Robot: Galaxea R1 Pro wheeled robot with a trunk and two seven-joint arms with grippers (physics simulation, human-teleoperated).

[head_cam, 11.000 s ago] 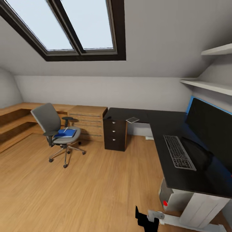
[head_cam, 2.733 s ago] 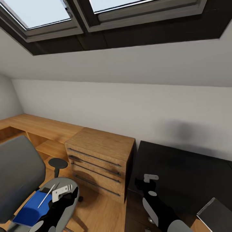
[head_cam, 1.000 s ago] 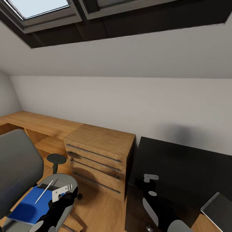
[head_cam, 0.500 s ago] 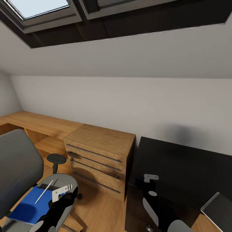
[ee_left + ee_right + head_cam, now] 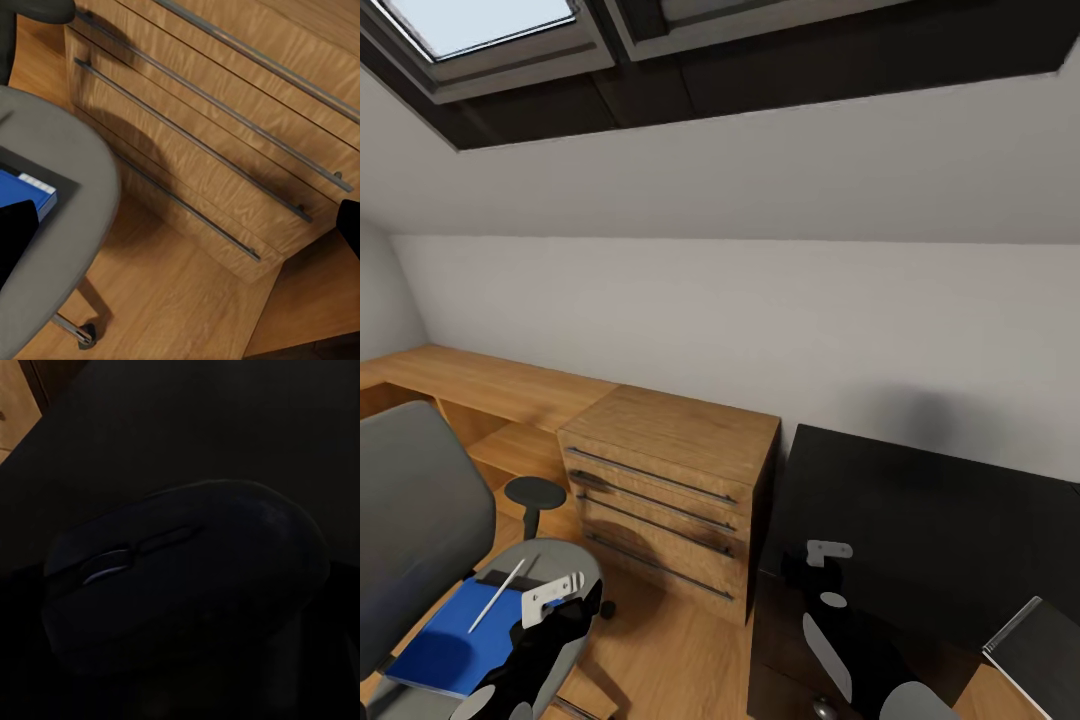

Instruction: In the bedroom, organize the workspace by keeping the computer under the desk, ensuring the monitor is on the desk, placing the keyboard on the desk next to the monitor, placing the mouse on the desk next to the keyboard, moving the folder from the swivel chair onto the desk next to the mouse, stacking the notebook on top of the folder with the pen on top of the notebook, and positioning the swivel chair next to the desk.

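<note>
The right wrist view looks straight down on the mouse (image 5: 187, 585), a dark, smooth, domed oval with a pale glint at its scroll wheel, lying on the glossy black top of the desk (image 5: 187, 420). It looms very close beneath the right gripper (image 5: 815, 560), which sits at about five o'clock in the head view over the near corner of the desk (image 5: 930, 510). By my reading this arm is posed to pick the mouse up, but whether its fingers are parted or already closed on it I cannot tell.

The left gripper (image 5: 555, 592) hangs at about seven o'clock over the front of the swivel chair (image 5: 420, 510), whose grey padded seat and back look soft and matte. On the seat lies the folder (image 5: 445, 645), flat and bright blue, with a thin pale pen (image 5: 498, 595) lying across it. The left gripper's fingers grip nothing that I can see, though how wide they stand is unclear.

Between chair and desk, at about six o'clock, stands a light wooden drawer cabinet (image 5: 670, 480) with grained fronts and long metal bar handles.
</note>
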